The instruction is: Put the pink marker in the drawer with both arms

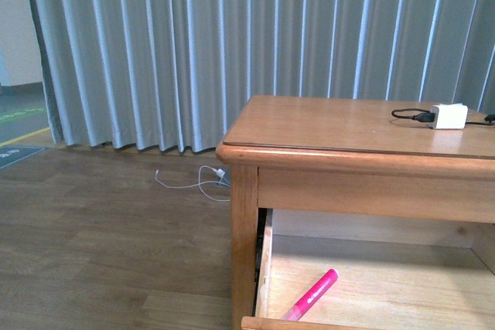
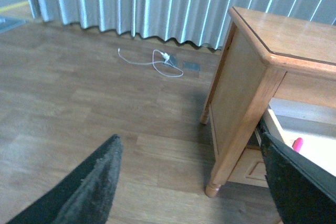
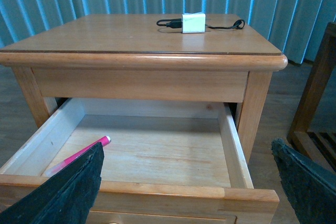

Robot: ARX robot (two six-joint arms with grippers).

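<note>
Curtain (image 1: pixel 155 52) behind; drawer (image 3: pixel 236 150) holds pink marker (image 1: pixel 311 295); both jaws wide, empty.

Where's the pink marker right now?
In the front view, the pink marker lies diagonally on the floor of the open drawer, close to its left wall and front edge.

Left gripper (image 2: pixel 190 148) spread wide, holding nothing; right gripper (image 3: pixel 189 150) spread wide, holding nothing.

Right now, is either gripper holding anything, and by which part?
Nothing is held. The left gripper and right gripper are open; the pink marker lies loose in the drawer.
</note>
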